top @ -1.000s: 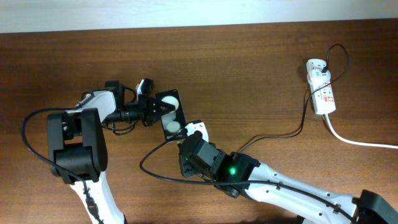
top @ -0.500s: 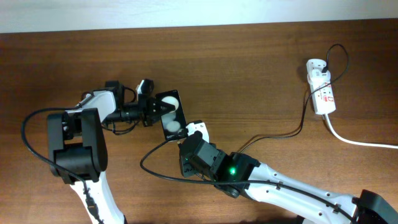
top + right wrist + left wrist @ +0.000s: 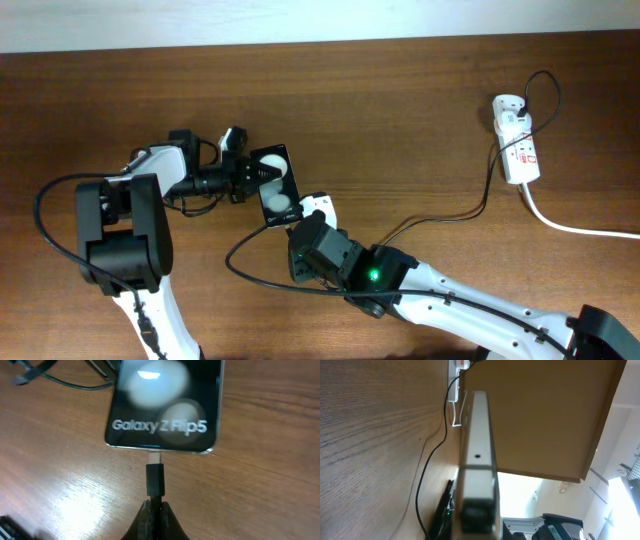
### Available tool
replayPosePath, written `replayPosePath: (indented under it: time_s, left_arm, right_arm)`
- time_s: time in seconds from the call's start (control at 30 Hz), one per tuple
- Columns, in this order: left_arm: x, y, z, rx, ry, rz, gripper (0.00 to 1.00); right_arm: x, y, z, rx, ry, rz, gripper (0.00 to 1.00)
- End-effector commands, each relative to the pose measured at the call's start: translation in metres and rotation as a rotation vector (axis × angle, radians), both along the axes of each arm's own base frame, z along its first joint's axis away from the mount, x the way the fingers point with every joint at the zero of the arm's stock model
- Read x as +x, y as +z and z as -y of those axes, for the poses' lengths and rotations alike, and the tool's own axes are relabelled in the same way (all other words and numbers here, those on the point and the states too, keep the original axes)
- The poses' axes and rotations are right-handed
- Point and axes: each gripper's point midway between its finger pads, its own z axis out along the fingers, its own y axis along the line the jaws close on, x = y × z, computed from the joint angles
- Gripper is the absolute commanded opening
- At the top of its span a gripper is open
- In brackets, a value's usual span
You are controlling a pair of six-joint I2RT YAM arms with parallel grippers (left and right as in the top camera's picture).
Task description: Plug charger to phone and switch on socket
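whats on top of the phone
The left gripper lies over one long edge of the phone, hiding the face beneath it. Two white blobs and the lettering show.

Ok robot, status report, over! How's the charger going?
Left end effector shut on phone edge. Right end effector shut on charger, tip at phone's port, metal showing. Socket untouched. Nothing in the way.

Glossy black phone [image 3: 162,405], matt black charger [image 3: 155,480], grained wooden table [image 3: 270,490], white plastic socket [image 3: 518,150].
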Motion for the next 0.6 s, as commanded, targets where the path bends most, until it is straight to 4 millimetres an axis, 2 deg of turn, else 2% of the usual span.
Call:
replayPosePath:
  time_s: [0.0,0.13,0.27,0.57]
  left_arm:
    - [0.002,0.022,-0.001,-0.049,0.012,0.034,0.05]
    - [0.002,0.022,-0.001,-0.049,0.012,0.034,0.05]
    - [0.002,0.022,-0.001,-0.049,0.012,0.034,0.05]
    - [0.003,0.022,-0.001,-0.047,0.011,0.039,0.08]
  right_arm:
    - [0.005,-0.001,0.008,-0.022,-0.052,0.017,0.04]
    - [0.006,0.001,0.006,-0.008,-0.052,0.025,0.04]
    - [-0.013,-0.001,-0.009,0.041,0.049,-0.057,0.04]
    - [-0.003,0.001,-0.004,0.022,0.011,-0.012,0.04]
